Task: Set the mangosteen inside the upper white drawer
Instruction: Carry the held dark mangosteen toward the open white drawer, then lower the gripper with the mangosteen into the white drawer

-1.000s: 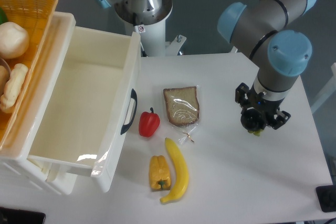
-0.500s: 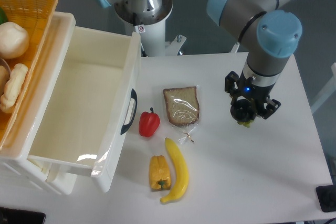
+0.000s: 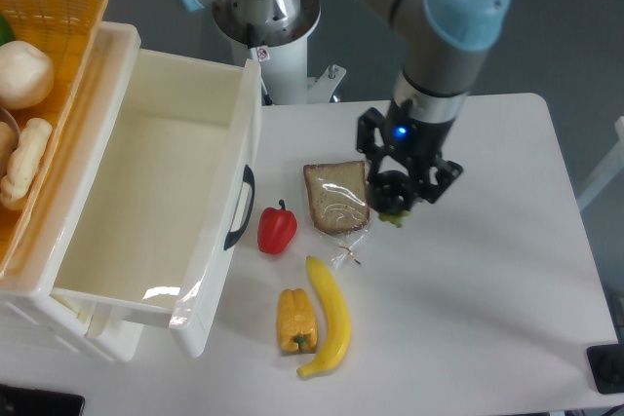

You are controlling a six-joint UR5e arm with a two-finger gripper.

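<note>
The upper white drawer (image 3: 146, 202) stands pulled open at nine o'clock, black handle facing the table (image 3: 487, 319). No writing is legible anywhere; only a small sticker on the arm's base, too tiny to read. The gripper (image 3: 395, 194), just right of the wrapped bread slice (image 3: 337, 197), is clamped on the mangosteen (image 3: 393, 204), its green calyx peeking out below. The red pepper (image 3: 277, 229) lies beside the handle.
</note>
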